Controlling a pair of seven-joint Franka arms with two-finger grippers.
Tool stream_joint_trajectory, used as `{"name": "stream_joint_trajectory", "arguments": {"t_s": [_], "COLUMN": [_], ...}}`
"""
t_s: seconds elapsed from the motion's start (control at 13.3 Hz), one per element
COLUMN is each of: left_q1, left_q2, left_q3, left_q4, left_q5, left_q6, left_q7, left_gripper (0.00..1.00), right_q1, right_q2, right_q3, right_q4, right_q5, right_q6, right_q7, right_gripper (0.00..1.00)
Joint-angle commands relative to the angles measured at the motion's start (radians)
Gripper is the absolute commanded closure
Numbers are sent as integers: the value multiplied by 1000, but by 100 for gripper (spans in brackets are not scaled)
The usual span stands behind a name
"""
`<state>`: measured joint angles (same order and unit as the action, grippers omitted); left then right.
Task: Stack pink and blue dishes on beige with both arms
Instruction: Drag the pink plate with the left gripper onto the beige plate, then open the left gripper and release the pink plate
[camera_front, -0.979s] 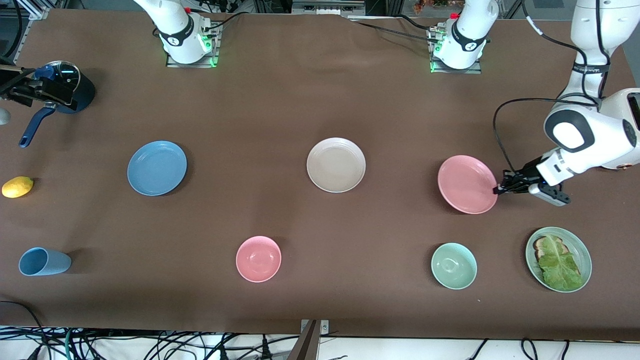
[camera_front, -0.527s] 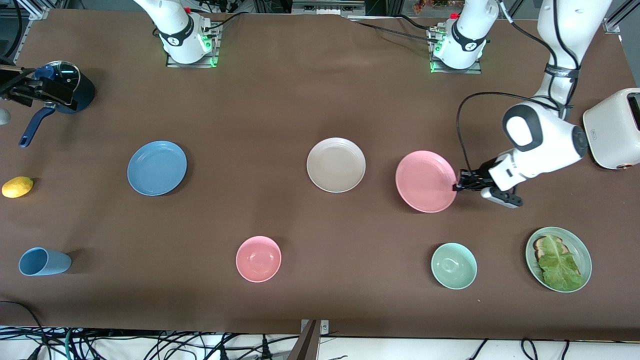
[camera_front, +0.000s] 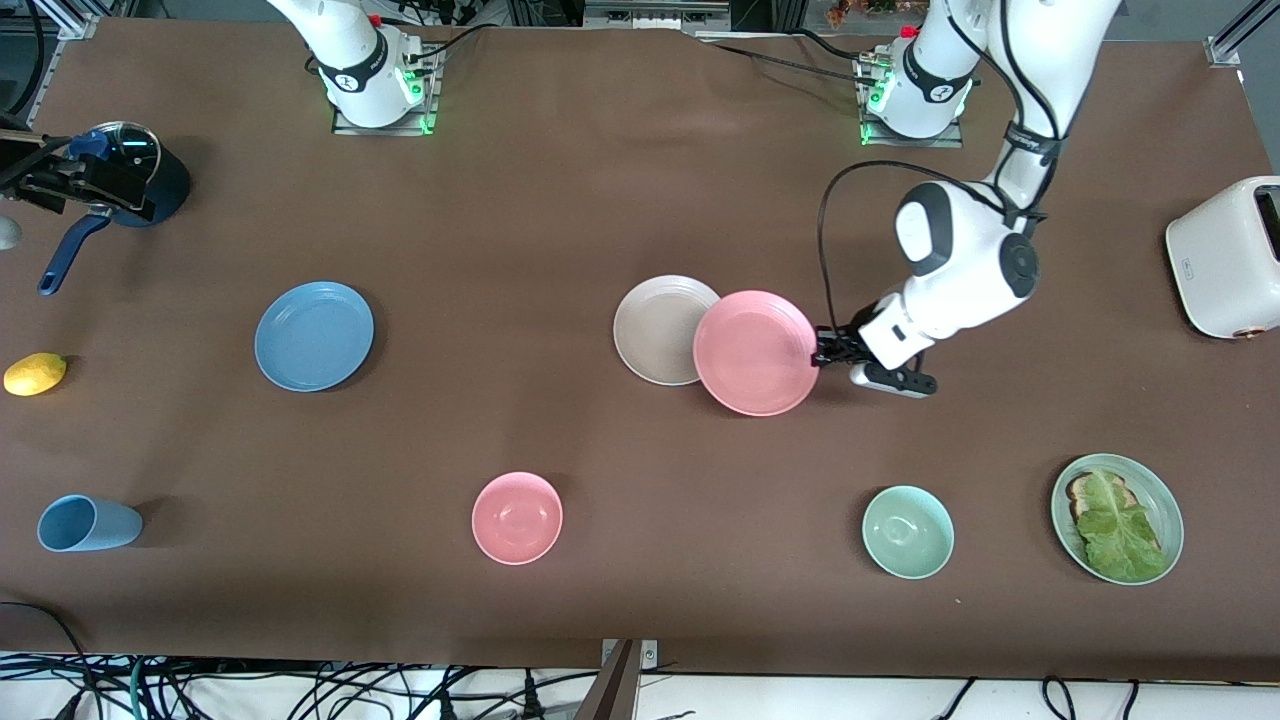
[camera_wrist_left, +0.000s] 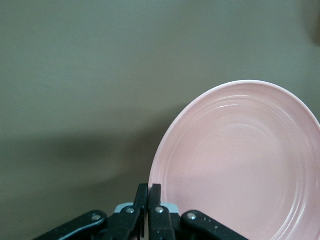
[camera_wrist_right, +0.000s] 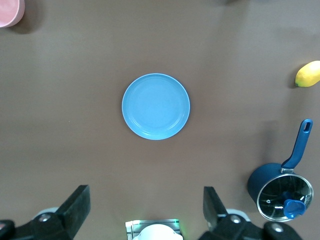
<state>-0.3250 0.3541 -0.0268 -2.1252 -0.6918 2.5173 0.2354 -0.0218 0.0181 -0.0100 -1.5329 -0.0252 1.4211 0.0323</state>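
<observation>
Now your left tool (camera_front: 822, 356), clamped on the pink plate (camera_front: 755, 352), has carried it inward to overlap the beige plate (camera_front: 655, 330), so centre and release, while the right tool (camera_wrist_right: 145, 210) hangs open over the blue plate (camera_front: 314, 335).

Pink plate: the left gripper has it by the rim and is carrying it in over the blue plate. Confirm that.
Not quite. The left gripper does hold the pink plate by its rim, but the plate overlaps the beige plate, not the blue one. The front view shows the blue plate lying alone toward the right arm's end of the table.
</observation>
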Motion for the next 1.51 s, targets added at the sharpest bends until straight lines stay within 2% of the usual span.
{"name": "stream_joint_trajectory", "arguments": {"t_s": [0.0,0.6,1.05,1.43], "left_q1": [-67,-246,-310,-335], "left_q2": [-14,-4,-7,6], "left_q3": [10,10,8,8], "left_q4": [-24,-74,-147,-145], "left_q5": [25,25,23,23], "left_q6": [61,182,258,276], "left_q7": [-103,-338,-372,-418], "left_gripper": [100,100,100,100], "right_q1": [0,0,0,0], "right_q2": [3,3,3,3], "right_q3": [4,2,2,2], "right_q4": [20,22,20,22], "right_q5": [-13,-13,-13,-13], "right_q6": [-21,-19,-19,-19], "right_q7": [-3,-6,-9,-9], "right_gripper": [0,0,0,0]}}
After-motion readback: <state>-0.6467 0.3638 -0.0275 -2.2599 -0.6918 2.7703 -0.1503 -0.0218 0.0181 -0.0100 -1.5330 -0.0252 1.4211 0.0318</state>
